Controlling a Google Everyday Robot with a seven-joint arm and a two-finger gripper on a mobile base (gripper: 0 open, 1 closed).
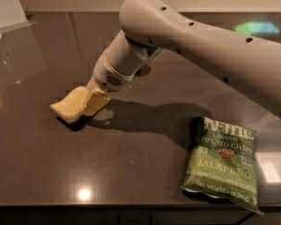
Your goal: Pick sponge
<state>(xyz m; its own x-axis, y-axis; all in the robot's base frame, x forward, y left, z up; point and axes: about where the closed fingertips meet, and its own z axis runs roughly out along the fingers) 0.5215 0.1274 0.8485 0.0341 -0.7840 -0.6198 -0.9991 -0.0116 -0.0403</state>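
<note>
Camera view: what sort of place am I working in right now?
Likely a kitchen or break-room counter: a dark polished countertop, a Kettle jalapeño chips bag at right, and a yellow sponge at left, where the end effector sits.

Pale yellow sponge [69, 106], tilted, against the jaws

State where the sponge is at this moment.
In the camera view the sponge is on the dark countertop at picture left, right at the tip of the hand and well left of the green chip bag.
</note>
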